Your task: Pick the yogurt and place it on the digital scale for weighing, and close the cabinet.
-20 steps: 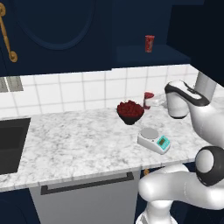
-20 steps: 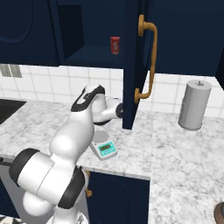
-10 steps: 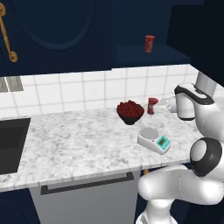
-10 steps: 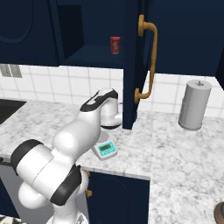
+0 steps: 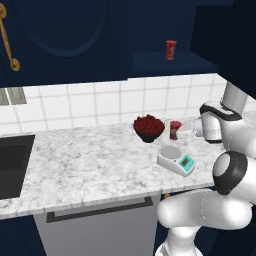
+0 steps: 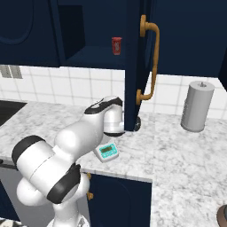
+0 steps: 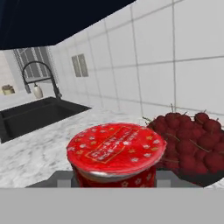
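Observation:
A red yogurt (image 5: 174, 129) cup hangs just right of the berry bowl and behind the digital scale (image 5: 175, 160), a little above the counter. My gripper (image 5: 181, 132) reaches in from the right and is shut on it. In the hand view the yogurt (image 7: 116, 151) sits close up with its red starred lid on top. The white digital scale (image 6: 107, 151) with its teal display lies near the counter's front edge, its plate bare. The navy cabinet stands open, its door (image 6: 133, 53) with a gold handle (image 6: 150, 57) swung out. A twin red cup (image 5: 171, 49) stands on the cabinet shelf.
A dark bowl of red berries (image 5: 149, 127) stands just left of the held cup. A dark sink (image 5: 12, 165) is set into the counter at far left, with a black tap (image 7: 41, 72). A grey paper-towel roll (image 6: 197, 106) stands at the right by the tiled wall.
The arm has carried the yogurt lower and slightly to the right, from just right of the bowl to a spot behind the scale. The grip stays the same.

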You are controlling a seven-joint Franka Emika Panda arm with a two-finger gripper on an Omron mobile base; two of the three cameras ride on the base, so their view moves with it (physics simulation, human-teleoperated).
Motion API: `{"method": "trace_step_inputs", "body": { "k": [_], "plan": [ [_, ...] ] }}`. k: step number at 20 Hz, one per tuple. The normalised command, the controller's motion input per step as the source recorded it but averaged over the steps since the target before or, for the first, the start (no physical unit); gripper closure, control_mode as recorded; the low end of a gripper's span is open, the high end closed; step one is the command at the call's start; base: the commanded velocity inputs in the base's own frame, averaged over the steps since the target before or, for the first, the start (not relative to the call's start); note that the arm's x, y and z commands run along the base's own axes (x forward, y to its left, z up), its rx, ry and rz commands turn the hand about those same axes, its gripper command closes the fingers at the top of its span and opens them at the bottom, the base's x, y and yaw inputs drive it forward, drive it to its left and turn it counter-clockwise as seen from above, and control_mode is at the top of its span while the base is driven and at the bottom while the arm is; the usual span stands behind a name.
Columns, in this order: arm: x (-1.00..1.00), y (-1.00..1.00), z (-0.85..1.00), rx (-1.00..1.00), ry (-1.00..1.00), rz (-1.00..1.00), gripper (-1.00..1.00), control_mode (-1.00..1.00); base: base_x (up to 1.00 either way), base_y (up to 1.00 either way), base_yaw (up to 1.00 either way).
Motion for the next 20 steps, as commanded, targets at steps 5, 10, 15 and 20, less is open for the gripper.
{"method": "trace_step_inputs", "body": {
  "k": [5,10,15,20],
  "plan": [
    [-0.09,0.00,-0.38,-0.04,0.00,0.03,1.00,-1.00,0.00,0.00,0.00],
    [-0.15,0.00,-0.29,0.00,0.03,0.03,1.00,-1.00,0.00,0.00,0.00],
    [-0.06,0.00,-0.36,0.00,0.05,0.03,1.00,-1.00,0.00,0.00,0.00],
    [0.00,0.00,-0.36,0.00,0.01,0.02,1.00,-1.00,0.00,0.00,0.00]
  ]
}}
